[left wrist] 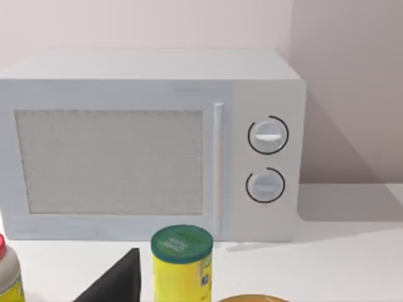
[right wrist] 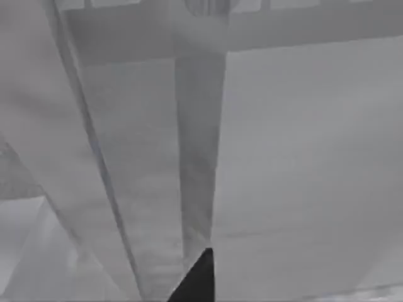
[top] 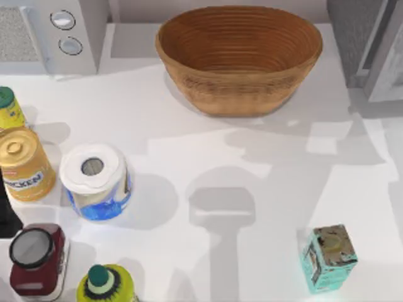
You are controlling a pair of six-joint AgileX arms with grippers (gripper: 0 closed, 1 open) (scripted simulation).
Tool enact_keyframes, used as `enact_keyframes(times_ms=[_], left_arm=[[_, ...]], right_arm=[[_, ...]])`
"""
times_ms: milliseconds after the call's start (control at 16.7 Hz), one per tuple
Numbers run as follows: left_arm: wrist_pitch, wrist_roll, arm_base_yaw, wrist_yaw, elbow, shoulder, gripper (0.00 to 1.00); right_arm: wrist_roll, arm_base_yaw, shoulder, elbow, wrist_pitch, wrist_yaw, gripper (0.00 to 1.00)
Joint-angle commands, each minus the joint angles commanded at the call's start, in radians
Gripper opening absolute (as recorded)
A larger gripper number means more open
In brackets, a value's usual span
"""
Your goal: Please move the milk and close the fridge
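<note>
The milk is the teal carton at the front right. The fridge [top: 356, 44] is a grey box at the table's back right corner, and its pale door panel [top: 385, 60] stands at an angle to the body. The right wrist view looks at the fridge's grey panels [right wrist: 283, 157] from very close, with a dark tip of my right gripper [right wrist: 196, 277] at the picture's edge. A dark part of my left gripper [left wrist: 116, 280] shows in the left wrist view, facing the appliance with two knobs [left wrist: 151, 145] over at the left.
A wicker basket [top: 239, 53] sits at the back middle, with the two-knob appliance [top: 50, 34] at the back left. Along the left side stand a paper roll [top: 94, 182], yellow cans [top: 24, 165], a dark red jar [top: 34, 259] and a green-capped bottle [top: 104, 284]. A teal patterned carton [top: 329, 258] stands at the front right.
</note>
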Motion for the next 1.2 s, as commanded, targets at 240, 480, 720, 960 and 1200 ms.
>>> enact_keyframes(times_ms=[240, 480, 720, 960, 1200], left_arm=[[0.0, 0.0, 0.0, 0.0, 0.0, 0.0, 1.0], [0.0, 0.0, 0.0, 0.0, 0.0, 0.0, 1.0], [0.0, 0.0, 0.0, 0.0, 0.0, 0.0, 1.0], [0.0, 0.0, 0.0, 0.0, 0.0, 0.0, 1.0], [0.0, 0.0, 0.0, 0.0, 0.0, 0.0, 1.0]], right_arm=[[0.008, 0.009, -0.002, -0.005, 0.002, 0.009, 1.0], [0.003, -0.007, 0.043, 0.029, -0.012, 0.015, 1.0], [0.004, -0.007, 0.169, 0.19, -0.041, 0.017, 1.0], [0.004, -0.007, 0.298, 0.371, -0.071, 0.018, 1.0], [0.005, -0.007, 0.365, 0.444, -0.093, 0.02, 1.0]])
